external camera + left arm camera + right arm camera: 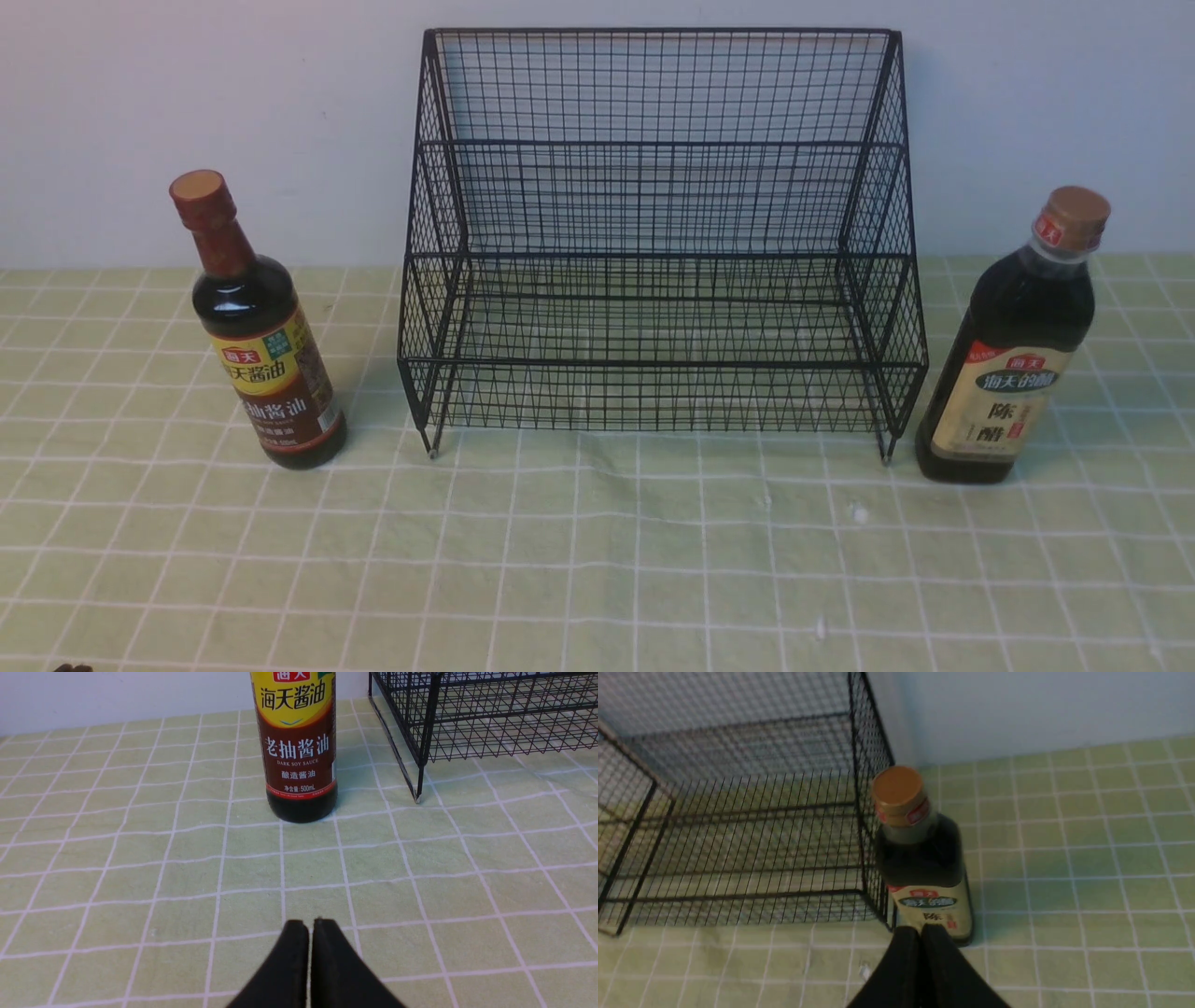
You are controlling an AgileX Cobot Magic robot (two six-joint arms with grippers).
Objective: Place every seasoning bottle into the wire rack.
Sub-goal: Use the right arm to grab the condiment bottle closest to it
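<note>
Seasoning bottles both stood upright on the green checked tablecloth [597, 560], outside the wire rack [653, 233].

Rack: black mesh, two stepped tiers, tall back vs the pale wall [233, 93], short feet on the cloth, approx. centre of the front view.

Slim bottle [266, 373], w/ red-brown cap, long neck and yellow-brown label, was on the robot's left of the rack. It sat near the front left foot but clearly apart from it.

Broad bottle [1013, 373], w/ tan cap and beige label, was on the right, just beside the rack's front right corner. A narrow gap showed in the front view.

Left gripper [310, 926]: fingers pressed together, nothing between them. It hung low over bare cloth, pointed at the slim bottle's base but apart from it.

Right gripper [920, 931]: fingers likewise pressed together, empty. It sat higher, looking down on the broad bottle. Its tips overlapped the label's lower edge in the wrist view, and contact couldn't be told.
</note>
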